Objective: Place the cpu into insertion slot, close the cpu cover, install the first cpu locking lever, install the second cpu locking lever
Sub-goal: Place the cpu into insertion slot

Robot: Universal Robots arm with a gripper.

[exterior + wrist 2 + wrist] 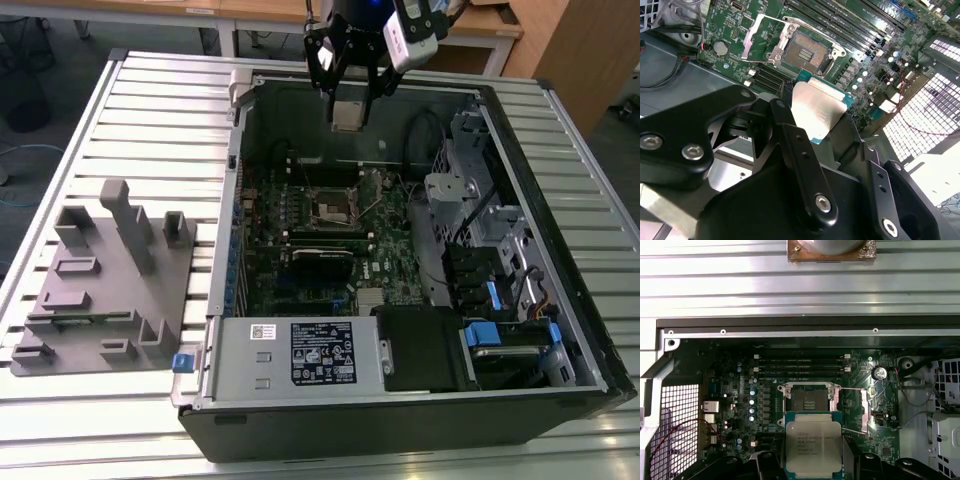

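An open desktop computer case (560,330) lies on a ribbed metal table (150,110), and we see the gripper (350,108) hanging over the case's 12 o'clock edge in the exterior view. Its black fingers (790,130) are drawn in against two opposite edges of the cpu (349,116), pinching the chip between them; we see the silver-topped chip (820,110) gripped that way in both wrist views (813,447). The cpu is in the air, apart from the green motherboard (390,260), and in the exterior view it sits at 12 o'clock from the insertion slot (333,207).

The slot (802,50) is bare, and its dark centre is plain to us in the first wrist view (807,399). The cpu cover (782,41) stands swung up off the socket, hinged along one side. Long black memory slots (800,365) run just beside the socket.

At 9 o'clock from the case in the exterior view, well apart from the gripper, we find a grey fixture tray (100,290) on the table. A silver power supply (290,355) fills the case's 6 o'clock side.
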